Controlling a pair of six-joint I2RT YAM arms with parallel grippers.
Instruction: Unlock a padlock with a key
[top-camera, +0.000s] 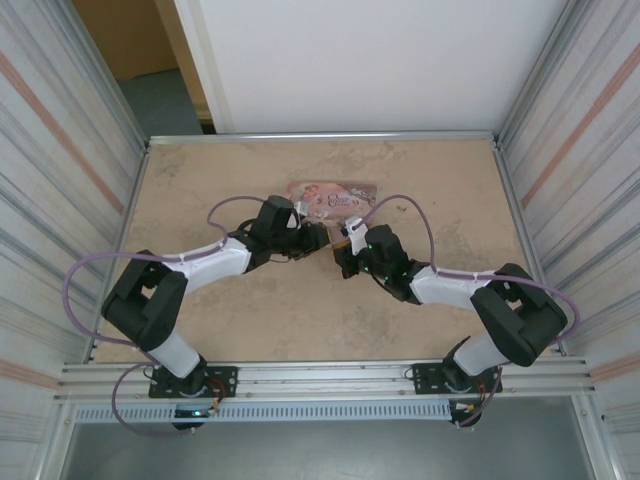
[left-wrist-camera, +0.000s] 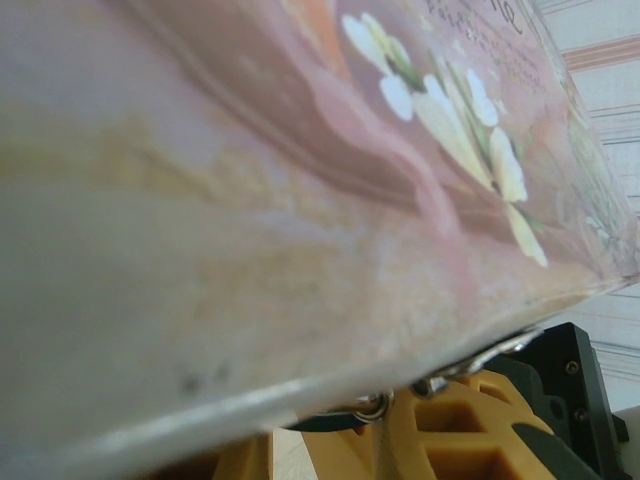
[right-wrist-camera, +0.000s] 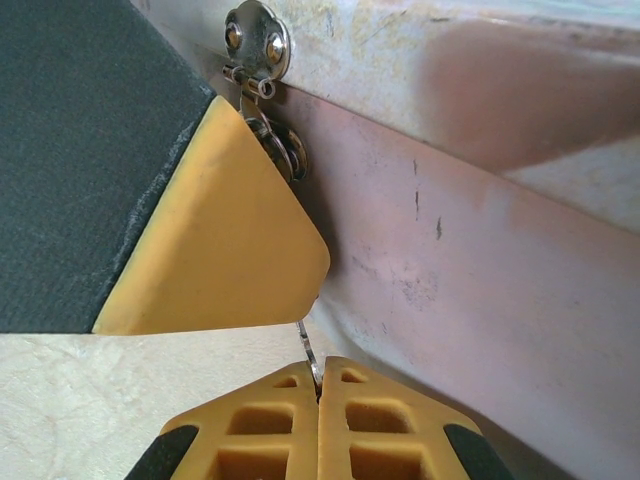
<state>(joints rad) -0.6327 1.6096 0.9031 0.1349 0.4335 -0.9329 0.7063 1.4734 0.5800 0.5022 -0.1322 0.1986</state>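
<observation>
My two grippers meet tip to tip just in front of the pink illustrated tin (top-camera: 335, 195). The left gripper (top-camera: 313, 240) is shut on the padlock (left-wrist-camera: 325, 423), which shows as a dark teal sliver with a silvery ring between the yellow fingers (left-wrist-camera: 450, 440). In the right wrist view that gripper's yellow finger (right-wrist-camera: 220, 240) covers the padlock body. The thin shackle (right-wrist-camera: 262, 115) hangs from the tin's metal hasp (right-wrist-camera: 257, 40). My right gripper (right-wrist-camera: 318, 375) is shut on the key (right-wrist-camera: 308, 345), whose thin silvery blade points up under that finger.
The tin's pink side (right-wrist-camera: 480, 240) stands right against both grippers, and its lid (left-wrist-camera: 300, 150) looms over the left wrist camera. Bare beige tabletop (top-camera: 300, 310) lies in front of the arms. Corrugated walls (top-camera: 60, 150) close in on both sides.
</observation>
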